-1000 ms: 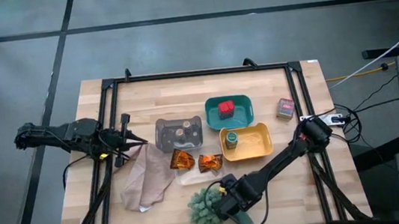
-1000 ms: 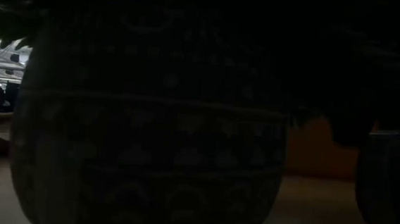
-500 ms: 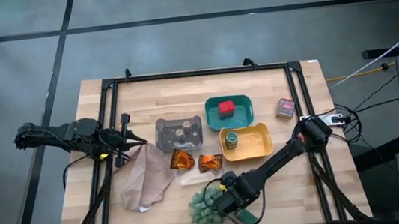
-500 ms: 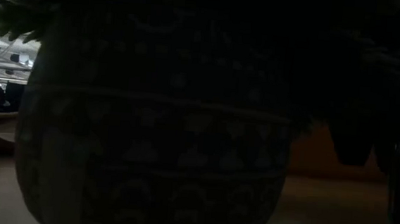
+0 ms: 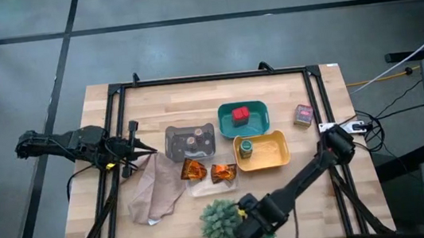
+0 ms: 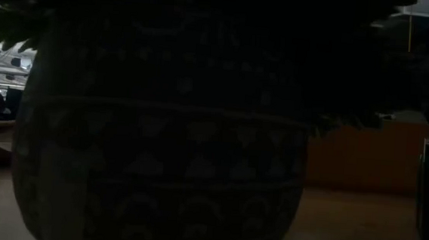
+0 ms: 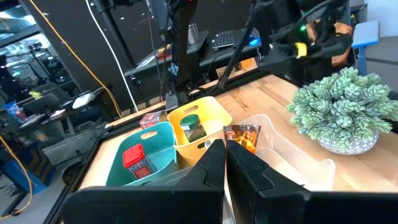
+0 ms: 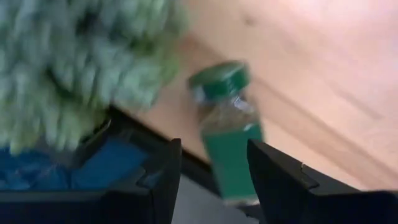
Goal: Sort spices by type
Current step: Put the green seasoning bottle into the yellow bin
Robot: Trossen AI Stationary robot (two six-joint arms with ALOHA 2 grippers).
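Wooden tabletop point(image 8: 311, 81), green jar point(image 8: 227, 124) between spread right gripper point(image 8: 211, 177) fingers.

no text, label or number can be read anywhere.

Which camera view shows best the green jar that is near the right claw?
The right wrist view shows it best: the green jar fills the frame between the open fingers of the right claw, beside the plant. In the high view the arm hides it. The low view is too dark. The left wrist view shows only another jar, in the yellow tray.
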